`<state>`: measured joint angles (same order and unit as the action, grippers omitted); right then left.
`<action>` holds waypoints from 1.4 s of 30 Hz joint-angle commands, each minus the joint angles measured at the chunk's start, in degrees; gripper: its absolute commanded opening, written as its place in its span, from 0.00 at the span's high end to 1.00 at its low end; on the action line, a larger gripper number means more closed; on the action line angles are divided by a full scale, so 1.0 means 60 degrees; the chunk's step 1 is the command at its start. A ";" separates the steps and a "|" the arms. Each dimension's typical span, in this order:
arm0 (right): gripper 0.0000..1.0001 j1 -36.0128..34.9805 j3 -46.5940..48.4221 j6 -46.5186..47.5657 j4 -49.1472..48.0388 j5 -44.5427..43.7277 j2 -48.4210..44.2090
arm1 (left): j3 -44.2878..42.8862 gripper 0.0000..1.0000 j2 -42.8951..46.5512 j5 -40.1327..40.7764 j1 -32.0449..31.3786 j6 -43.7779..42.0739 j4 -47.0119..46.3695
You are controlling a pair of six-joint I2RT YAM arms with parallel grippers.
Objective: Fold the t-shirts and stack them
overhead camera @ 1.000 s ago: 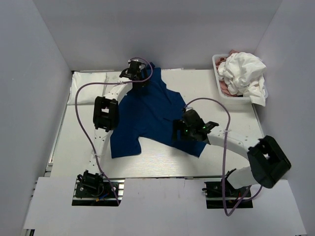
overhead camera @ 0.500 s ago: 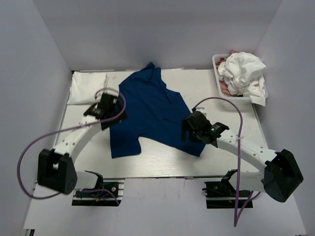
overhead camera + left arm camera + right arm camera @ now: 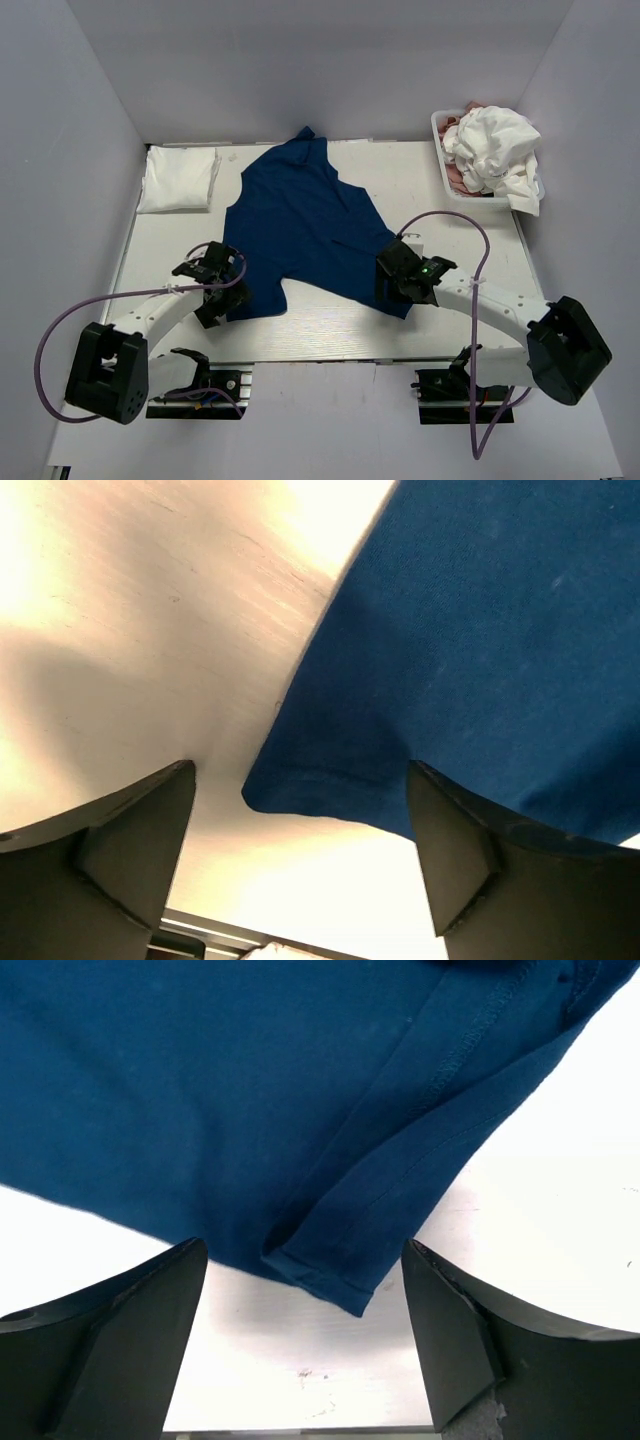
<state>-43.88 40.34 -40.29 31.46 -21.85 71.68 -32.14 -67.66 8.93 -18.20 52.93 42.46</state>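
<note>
A navy blue t-shirt (image 3: 300, 225) with a collar lies spread on the white table (image 3: 330, 330), collar at the left edge. My left gripper (image 3: 228, 297) is open over its near left sleeve end (image 3: 300, 795), which lies between the fingers. My right gripper (image 3: 393, 285) is open over the near right corner (image 3: 345, 1280), a folded hem edge between its fingers. A white t-shirt (image 3: 495, 150) is heaped over a dusty pink one (image 3: 462, 180) in the basket. A folded white t-shirt (image 3: 178, 180) lies at the far left. No dark green one shows.
A white plastic basket (image 3: 443, 160) stands at the far right corner. Grey walls enclose the table on three sides. Purple cables loop from both arms over the near half of the table. The table's near edge lies just behind both grippers.
My left arm has swung from the shirt's far sleeve down to its near left corner. My right gripper has moved slightly nearer, to the near right corner. The shirt has barely moved.
</note>
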 commanded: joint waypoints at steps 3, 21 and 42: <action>0.20 0.0033 -0.0043 -0.0389 -0.0014 -0.0373 0.0605 | 0.0874 0.18 -0.0208 -0.1063 -0.0029 0.0466 -0.0908; 1.00 0.0077 -0.0103 -0.1385 0.0351 -0.1251 -0.1062 | 0.0351 1.00 0.1503 -0.2133 -0.0205 -0.0996 -0.1949; 1.00 0.0179 0.3557 0.1396 -0.2972 -0.5443 -0.4871 | -0.7414 1.00 0.2560 0.0665 -0.0205 -0.3253 -0.2462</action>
<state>-42.83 55.57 -39.46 21.30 -49.84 43.53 -70.59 -54.08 9.43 -19.27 36.99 29.78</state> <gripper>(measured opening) 0.016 0.033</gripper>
